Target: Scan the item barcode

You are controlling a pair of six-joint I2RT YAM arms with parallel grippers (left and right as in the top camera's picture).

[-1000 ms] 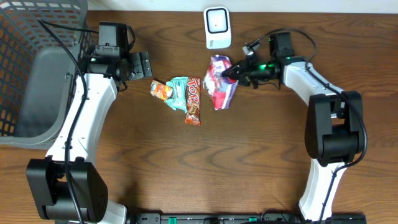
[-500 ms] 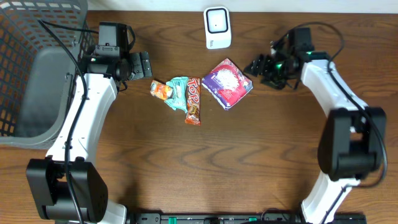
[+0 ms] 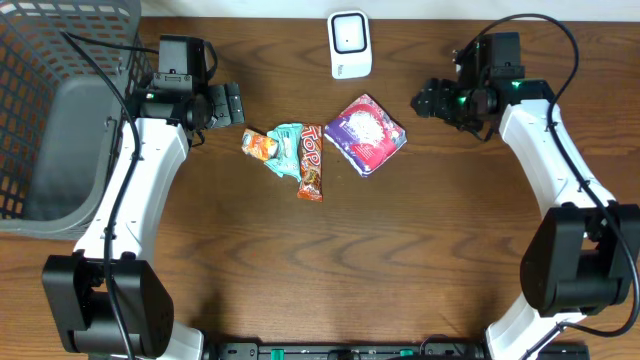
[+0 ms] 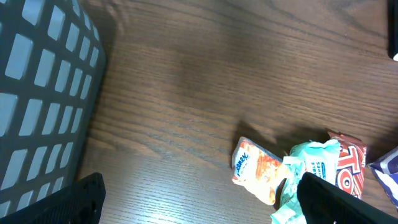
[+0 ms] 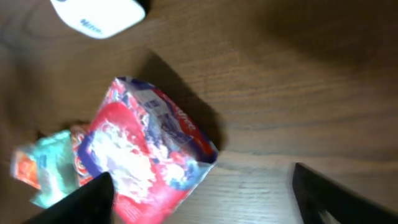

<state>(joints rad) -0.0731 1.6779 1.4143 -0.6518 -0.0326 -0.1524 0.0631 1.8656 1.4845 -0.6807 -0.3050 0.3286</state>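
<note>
- Right gripper [image 3: 424, 100]: jaws spread wide, nothing between them. A second ago they were pinched on the purple snack packet [image 3: 366, 134], holding it up on edge just below the scanner [image 3: 349, 44].
- Since then I let go and pulled back toward my side. I am now well apart from the packet, with bare table [image 3: 300, 260] between us.
- The packet lies flat, printed face up, near the scanner but not touching it, and just beside the TOP bar [image 3: 311, 162]. It has not shifted in the last half second.
- My wrist camera shows the packet below me, with one end lifted slightly and throwing a shadow. A pale printed panel runs along its upper edge. I cannot tell whether that is the barcode.
- Left gripper [image 3: 228, 104]: fully open, empty, parked near the basket [image 3: 40, 60]. No change over the second.
- The orange packet [image 3: 259, 146] and the teal packet [image 3: 287, 148] are untouched, bunched against the TOP bar.
- My read: the presentation of the purple packet to the scanner looks finished, or abandoned for a regrasp. Nothing in view confirms a successful read.
- Likely next: pick another item from the cluster, or come back to this one if the code faced the wrong way.
</note>
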